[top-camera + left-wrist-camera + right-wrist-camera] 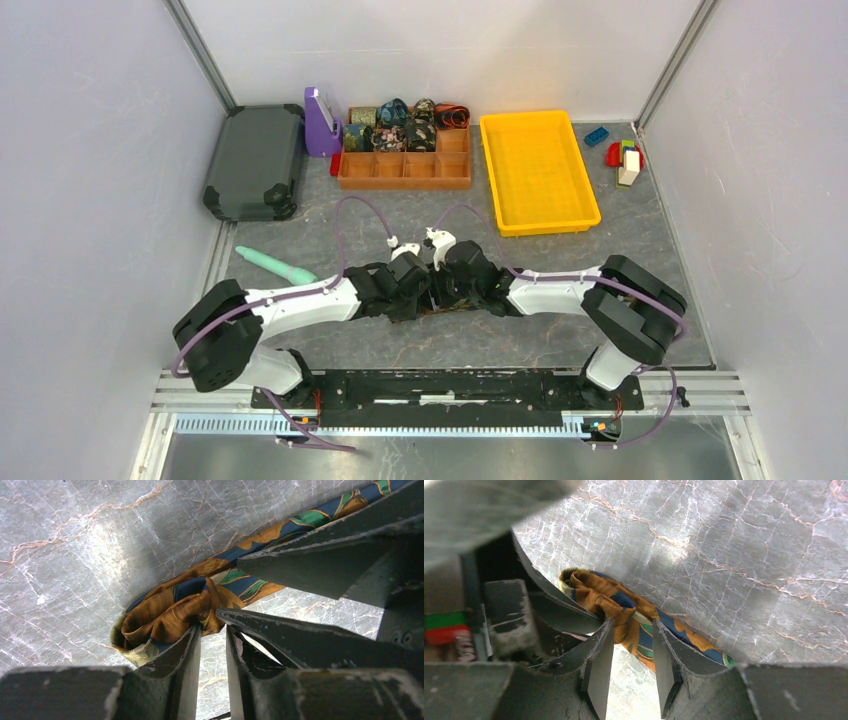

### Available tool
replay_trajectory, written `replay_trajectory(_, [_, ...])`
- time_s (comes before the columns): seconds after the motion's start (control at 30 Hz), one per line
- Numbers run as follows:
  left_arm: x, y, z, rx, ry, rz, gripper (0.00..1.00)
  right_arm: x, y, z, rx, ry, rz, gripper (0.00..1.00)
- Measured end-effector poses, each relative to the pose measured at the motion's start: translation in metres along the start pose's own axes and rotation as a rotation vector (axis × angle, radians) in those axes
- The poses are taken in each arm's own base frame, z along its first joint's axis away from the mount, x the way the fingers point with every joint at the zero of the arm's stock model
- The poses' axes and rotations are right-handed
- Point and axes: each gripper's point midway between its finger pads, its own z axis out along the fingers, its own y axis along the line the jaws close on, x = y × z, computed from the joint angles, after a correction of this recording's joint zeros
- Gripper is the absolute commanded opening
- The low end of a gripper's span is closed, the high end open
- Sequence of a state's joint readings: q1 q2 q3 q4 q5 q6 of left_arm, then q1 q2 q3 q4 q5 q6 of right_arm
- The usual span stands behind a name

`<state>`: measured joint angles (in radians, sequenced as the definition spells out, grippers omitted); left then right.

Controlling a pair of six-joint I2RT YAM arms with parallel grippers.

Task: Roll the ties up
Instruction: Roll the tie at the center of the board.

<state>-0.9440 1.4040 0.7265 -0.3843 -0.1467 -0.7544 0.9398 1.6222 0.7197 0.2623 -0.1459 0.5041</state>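
Several rolled ties (391, 137) fill the brown divided tray's (405, 184) back compartments.

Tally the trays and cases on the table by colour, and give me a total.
Dark grey case: 1
Brown compartment tray: 1
Yellow tray: 1
Total: 3
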Motion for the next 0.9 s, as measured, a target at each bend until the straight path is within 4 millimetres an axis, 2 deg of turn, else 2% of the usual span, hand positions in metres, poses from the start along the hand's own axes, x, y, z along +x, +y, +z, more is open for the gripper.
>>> replay_trajectory(0.47, [0.004, 0.008, -0.005, 0.016, -0.02, 0.014, 0.5, 0.006, 0.004, 0.007, -0.059, 0.03, 0.046, 0.41])
replay_trajectory(0.9, [-0.005, -0.008, -0.02, 0.126, -0.077, 0.065, 0.45, -0.018, 0.012, 0.005, -0.15, -0.033, 0.101, 0.43])
